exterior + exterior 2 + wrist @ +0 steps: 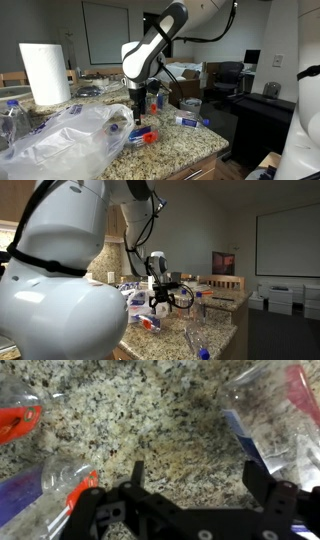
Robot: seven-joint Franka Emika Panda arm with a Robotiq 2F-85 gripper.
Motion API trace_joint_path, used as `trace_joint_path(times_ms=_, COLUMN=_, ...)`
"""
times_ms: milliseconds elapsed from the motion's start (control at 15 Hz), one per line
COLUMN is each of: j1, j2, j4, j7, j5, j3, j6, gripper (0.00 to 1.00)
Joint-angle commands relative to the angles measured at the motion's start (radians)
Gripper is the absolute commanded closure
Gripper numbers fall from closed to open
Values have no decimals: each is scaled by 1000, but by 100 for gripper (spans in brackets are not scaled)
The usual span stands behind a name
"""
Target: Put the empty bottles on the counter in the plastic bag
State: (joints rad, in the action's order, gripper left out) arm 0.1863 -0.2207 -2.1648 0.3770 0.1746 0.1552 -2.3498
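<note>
Gripper (195, 478) is hovering wide open over bare counter (150, 410), the nearest empty bottle (45, 485) lying just outside its jaws; descending here is risking a clipped bottle rolling off, away from the plastic bag (70, 140)

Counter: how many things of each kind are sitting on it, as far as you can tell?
Bottles: 3 in the wrist view; there are more farther off
Plastic bag: 1
Paper towel roll: 1
Total: more than 5
</note>
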Motion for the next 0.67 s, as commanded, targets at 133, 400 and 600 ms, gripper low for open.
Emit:
trace_joint_path(times_ms=133, j1=-32, j2=39, j4=-77, j7=96, j5=-16, j3=26, j6=-80, gripper=0)
trace_joint_path(times_ms=400, j1=-35, j2=90, j4=-90, j7=208, j5=-47, j3=62, j6=-90, gripper=0)
trace_joint_path(times_ms=600, j1=-25, j2=117, j4=-89, j7=328, j5=-81, j3=94, j6=-75, gripper=0)
